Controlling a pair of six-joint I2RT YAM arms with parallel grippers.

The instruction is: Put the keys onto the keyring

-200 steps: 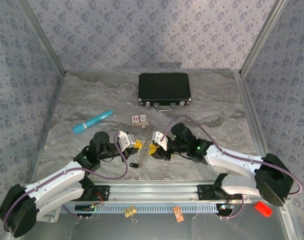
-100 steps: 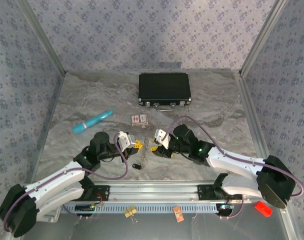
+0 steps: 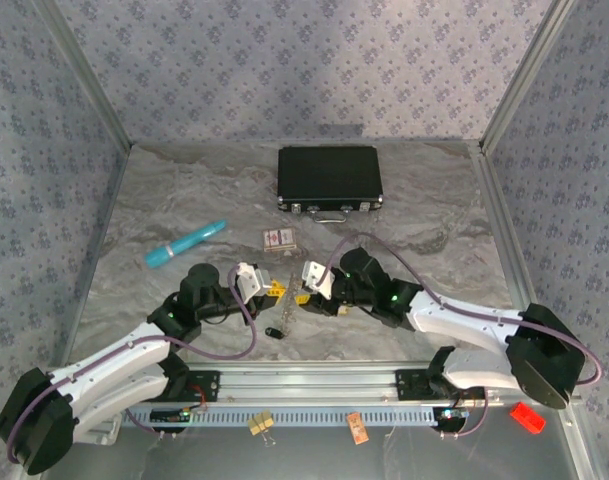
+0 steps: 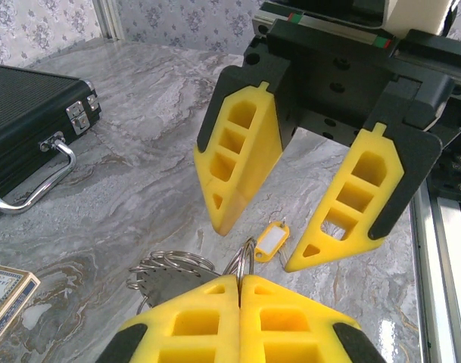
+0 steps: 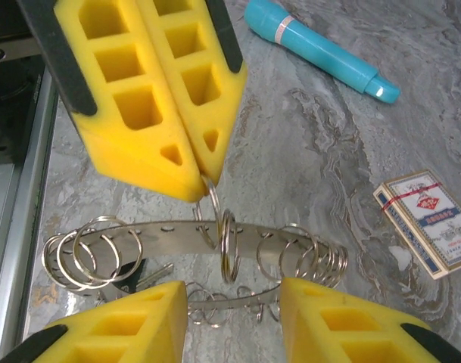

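Note:
My left gripper (image 4: 240, 278) is shut on a silvery split keyring (image 4: 249, 257), which stands upright between its yellow pads. That keyring (image 5: 212, 195) hangs on a curved metal strip (image 5: 169, 234) that carries several more rings. My right gripper (image 5: 234, 295) is open and faces the strip, tips apart, touching nothing. Both grippers meet at the table's front middle, left gripper (image 3: 272, 291) facing right gripper (image 3: 306, 293). A silver key with a black head (image 5: 143, 274) lies under the strip. A yellow key tag (image 4: 269, 242) lies on the table. Brass-yellow keys are out of view.
A red-and-white card box (image 3: 279, 239) lies just beyond the grippers. A teal pen (image 3: 186, 243) is at the left and a shut black case (image 3: 329, 178) at the back. A small black piece (image 3: 275, 332) lies near the front rail.
The right gripper rose and drew back a little, then came back down to face the left gripper. The left gripper stayed put, shut on the ring.

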